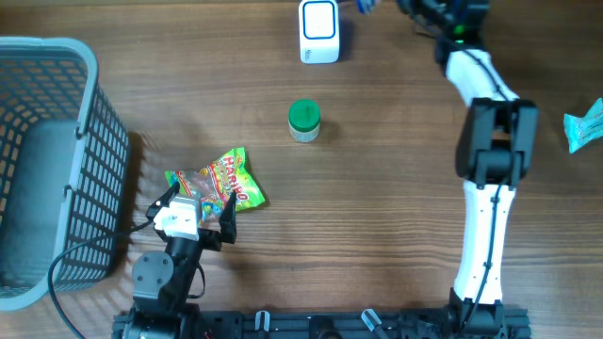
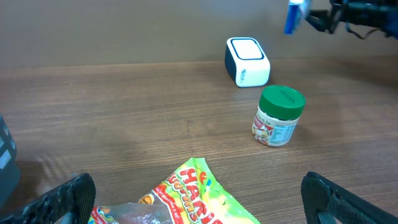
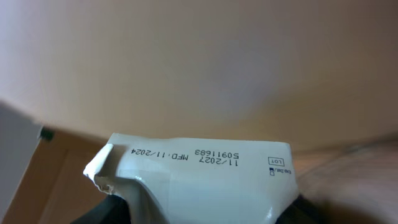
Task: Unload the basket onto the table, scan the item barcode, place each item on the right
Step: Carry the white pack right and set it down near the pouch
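Note:
My right gripper is shut on the item, a white packet with a printed date and lot line, its crumpled edge at the left. In the overhead view the right gripper is at the far edge of the table. The item's blue end sticks out to the right of the white scanner box. The left wrist view shows the item hanging above and right of the scanner. My left gripper stands wide open over a Haribo bag, its fingers apart on either side of it.
A green-lidded jar stands upright mid-table, between the scanner and the Haribo bag. A grey mesh basket fills the left side. A teal packet lies at the right edge. The right arm crosses the right half.

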Tool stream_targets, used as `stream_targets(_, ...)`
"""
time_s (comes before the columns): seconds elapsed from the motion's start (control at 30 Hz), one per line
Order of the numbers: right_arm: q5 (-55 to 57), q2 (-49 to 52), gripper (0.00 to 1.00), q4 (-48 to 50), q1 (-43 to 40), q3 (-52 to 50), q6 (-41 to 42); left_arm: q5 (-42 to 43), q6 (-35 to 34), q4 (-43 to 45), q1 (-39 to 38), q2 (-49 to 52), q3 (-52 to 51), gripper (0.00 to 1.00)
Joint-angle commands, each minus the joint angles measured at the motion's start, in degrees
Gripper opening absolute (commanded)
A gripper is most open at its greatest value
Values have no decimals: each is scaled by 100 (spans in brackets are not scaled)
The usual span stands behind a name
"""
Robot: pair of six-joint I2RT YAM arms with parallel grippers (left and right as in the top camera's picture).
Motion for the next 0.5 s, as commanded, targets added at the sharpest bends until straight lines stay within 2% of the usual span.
stream_targets(0.0, -457, -343, 54, -1342, -848, 63, -533, -31, -52, 20, -26, -28, -37, 100)
stream_targets(0.03, -400, -385, 54, -1897, -984, 63, -905, -31, -52, 20, -26, -28, -37, 100)
stream_targets(0.1, 302, -699, 54, -4028, -1368, 63, -2253, -31, -52, 20, -26, -28, -37, 100)
stream_targets(0.2, 1386, -1211, 54, -5626, -1694, 63, -3421, -31, -52, 20, -26, -28, -37, 100)
stream_targets(0.27, 3230, -1696, 54, -6964, -2138, 63, -3976, -31, -55, 20, -26, -28, -37, 100)
stream_targets(0.37, 4931, -1683, 54, -7705, -2686, 52, -4262, -31, -52, 20, -26, -28, -37, 100)
stream_targets(0.43, 5064, -1554, 66, -7820, -2990, 52, -4612, -31, -52, 20, -26, -28, -37, 100)
stream_targets(0.47, 5062, -1534, 67, -7888, -3093, 52, -4618, -31, -55, 20, -26, -28, -37, 100)
